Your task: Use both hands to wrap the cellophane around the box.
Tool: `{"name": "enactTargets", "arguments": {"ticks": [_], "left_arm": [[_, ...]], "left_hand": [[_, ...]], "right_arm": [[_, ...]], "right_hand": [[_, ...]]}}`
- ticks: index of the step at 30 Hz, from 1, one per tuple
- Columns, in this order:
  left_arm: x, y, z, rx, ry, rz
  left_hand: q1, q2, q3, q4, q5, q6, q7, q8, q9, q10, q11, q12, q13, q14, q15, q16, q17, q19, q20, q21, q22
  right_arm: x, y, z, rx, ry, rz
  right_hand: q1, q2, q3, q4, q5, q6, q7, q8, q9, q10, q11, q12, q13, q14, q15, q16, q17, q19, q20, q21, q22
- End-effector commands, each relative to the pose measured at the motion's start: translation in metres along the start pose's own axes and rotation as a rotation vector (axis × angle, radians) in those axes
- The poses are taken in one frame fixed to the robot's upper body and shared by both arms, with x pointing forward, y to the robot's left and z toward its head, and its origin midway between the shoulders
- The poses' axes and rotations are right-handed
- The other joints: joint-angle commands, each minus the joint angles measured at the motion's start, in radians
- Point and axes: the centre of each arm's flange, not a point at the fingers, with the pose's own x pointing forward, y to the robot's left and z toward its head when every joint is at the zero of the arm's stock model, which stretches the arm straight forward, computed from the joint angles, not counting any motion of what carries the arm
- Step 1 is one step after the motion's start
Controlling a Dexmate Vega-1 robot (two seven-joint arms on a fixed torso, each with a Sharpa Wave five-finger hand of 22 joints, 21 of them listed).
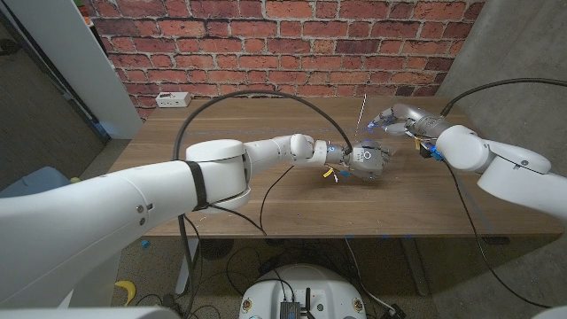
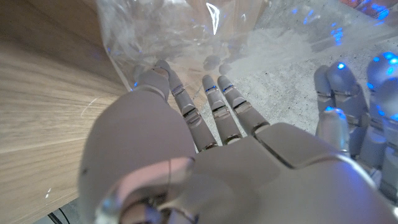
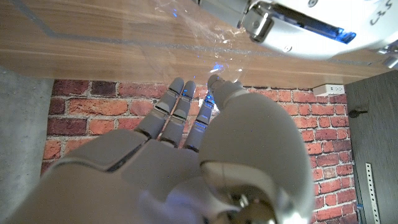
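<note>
Left hand (image 1: 370, 160) presses its fingers (image 2: 214, 106) into the cellophane (image 2: 186, 37) mid-table (image 1: 221, 204); grip unclear. Right hand (image 1: 399, 120) hovers part open near the sheet's raised edge.

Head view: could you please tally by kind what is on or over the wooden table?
Robot hands: 2, the left hand and the right hand
Cellophane: 1
White power strip: 1
Total: 4
The box cannot be made out, so it is not counted.
</note>
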Motion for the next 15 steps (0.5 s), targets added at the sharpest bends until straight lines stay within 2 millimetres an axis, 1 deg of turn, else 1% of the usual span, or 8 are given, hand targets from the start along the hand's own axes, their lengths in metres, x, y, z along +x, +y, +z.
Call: {"name": "enactTargets", "arguments": {"ticks": [1,3,4,6,8,9,12,15], "left_arm": [[0.005,-0.001,-0.002,-0.002,0.017,-0.032],[0.006,-0.001,-0.002,-0.006,0.02,-0.038],[0.006,-0.001,-0.003,-0.007,0.023,-0.041],[0.007,-0.002,-0.003,-0.01,0.03,-0.046],[0.008,-0.002,-0.004,-0.011,0.036,-0.051],[0.009,-0.002,-0.004,-0.014,0.039,-0.052],[0.01,-0.002,-0.005,-0.02,0.049,-0.06],[0.011,-0.002,-0.006,-0.032,0.061,-0.065]], "left_hand": [[0.01,-0.001,-0.005,0.0,0.005,-0.003,0.003,0.007,0.005,-0.006,0.004,-0.002,0.005,0.007,-0.179,-0.003,0.001,0.011,-0.025,0.009,0.001],[0.01,0.0,-0.006,0.0,0.005,-0.003,0.003,0.008,0.005,-0.006,0.004,-0.002,0.005,0.007,-0.179,-0.003,0.001,0.01,-0.024,0.009,0.001],[0.01,0.0,-0.006,0.0,0.005,-0.003,0.003,0.008,0.005,-0.007,0.004,-0.002,0.005,0.007,-0.179,-0.003,0.001,0.011,-0.024,0.009,0.001],[0.01,0.0,-0.007,0.0,0.005,-0.003,0.003,0.009,0.005,-0.007,0.003,-0.003,0.005,0.007,-0.179,-0.003,0.001,0.01,-0.024,0.009,0.001],[0.011,0.0,-0.008,0.0,0.005,-0.004,0.003,0.01,0.005,-0.008,0.003,-0.003,0.006,0.007,-0.179,-0.003,0.0,0.01,-0.024,0.009,0.001],[0.011,0.001,-0.008,0.0,0.005,-0.004,0.003,0.01,0.005,-0.008,0.003,-0.003,0.006,0.007,-0.179,-0.003,0.0,0.01,-0.023,0.009,0.001],[0.011,0.001,-0.009,0.001,0.006,-0.005,0.003,0.011,0.006,-0.008,0.003,-0.004,0.006,0.007,-0.179,-0.003,0.0,0.009,-0.023,0.009,0.002],[0.011,0.002,-0.01,0.001,0.006,-0.006,0.003,0.012,0.006,-0.009,0.004,-0.004,0.006,0.007,-0.179,-0.003,0.0,0.009,-0.023,0.009,0.002]], "right_arm": [[0.026,0.008,-0.007,-0.042,0.073,0.163],[0.03,0.009,-0.009,-0.059,0.091,0.177],[0.032,0.01,-0.01,-0.072,0.102,0.184],[0.037,0.012,-0.01,-0.108,0.125,0.198],[0.042,0.015,-0.009,-0.167,0.152,0.217],[0.045,0.017,-0.008,-0.195,0.169,0.226],[0.054,0.021,-0.009,-0.247,0.204,0.264],[0.062,0.022,-0.012,-0.27,0.215,0.283]], "right_hand": [[-0.045,0.009,-0.014,0.035,0.0,-0.019,0.002,-0.018,0.004,-0.01,0.003,-0.014,0.004,-0.03,-0.147,-0.014,0.003,-0.014,0.023,-0.001,0.001],[-0.033,0.026,0.007,0.03,0.009,-0.021,0.0,-0.024,0.004,-0.015,-0.002,-0.022,0.005,-0.056,-0.152,-0.029,0.001,-0.027,0.025,-0.005,0.0],[-0.007,0.035,0.036,0.016,0.017,-0.02,-0.006,-0.029,0.004,-0.016,-0.005,-0.027,0.005,-0.065,-0.152,-0.037,0.001,-0.042,0.022,-0.009,-0.001],[0.052,0.042,0.107,-0.001,0.039,-0.018,-0.015,-0.041,0.004,-0.014,-0.025,-0.038,0.006,-0.081,-0.154,-0.046,0.01,-0.079,0.013,-0.016,0.001],[0.163,0.033,0.219,-0.04,0.078,-0.014,-0.039,-0.056,0.003,-0.019,-0.059,-0.055,0.006,-0.119,-0.152,-0.077,0.018,-0.137,0.01,-0.017,0.013],[0.191,0.03,0.245,-0.048,0.09,-0.015,-0.048,-0.06,0.003,-0.025,-0.069,-0.062,0.006,-0.14,-0.147,-0.093,0.017,-0.156,0.01,-0.016,0.017],[0.248,0.021,0.29,-0.062,0.112,-0.044,-0.071,-0.073,0.003,-0.059,-0.077,-0.084,0.005,-0.178,-0.15,-0.127,0.017,-0.185,0.01,-0.008,0.025],[0.271,0.019,0.303,-0.059,0.118,-0.064,-0.076,-0.078,0.003,-0.082,-0.079,-0.095,0.005,-0.2,-0.147,-0.144,0.02,-0.206,0.003,-0.004,0.028]]}}
